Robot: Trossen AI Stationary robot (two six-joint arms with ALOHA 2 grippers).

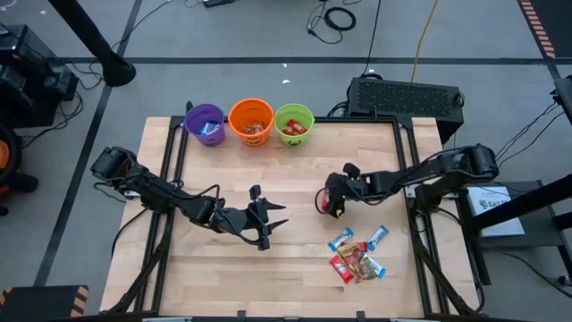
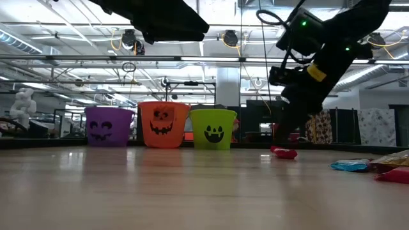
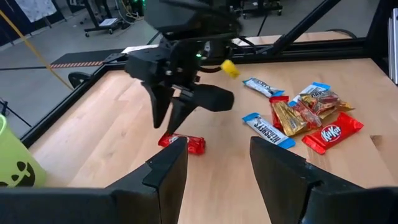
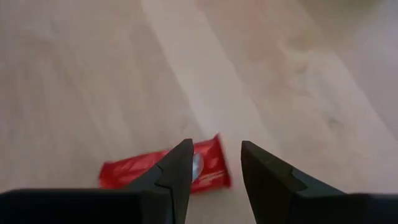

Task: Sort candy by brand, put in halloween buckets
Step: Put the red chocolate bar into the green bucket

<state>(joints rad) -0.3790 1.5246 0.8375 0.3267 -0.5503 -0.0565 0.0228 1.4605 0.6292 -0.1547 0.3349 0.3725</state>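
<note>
Hovering just above a red candy bar [image 3: 181, 144] that lies flat on the tabletop [image 1: 295, 268] right of centre, the right gripper [image 4: 214, 163] has its fingers parted and holds nothing; in the right wrist view the wrapper shows between and behind the two fingertips, apart from them. Left gripper [image 3: 217, 163] sits near the tabletop's centre, toward the near edge, fingers spread wide and empty, facing the right gripper. Remaining candy pile [image 1: 359, 253] lies near the near right corner: blue Hershey's bars [image 3: 267, 129], a red KitKat [image 3: 332, 132], and gold and red wrappers overlapping one another. One blue bar [image 1: 379, 235] lies a little apart on the side toward the right edge. Three halloween buckets stand in a row along the far edge, touching or nearly so: purple bucket [image 1: 205, 124] leftmost, orange bucket [image 1: 251, 121] in the middle, lime green bucket [image 1: 294, 124] rightmost. Each bucket shows wrapped candy inside in the high view.
</note>
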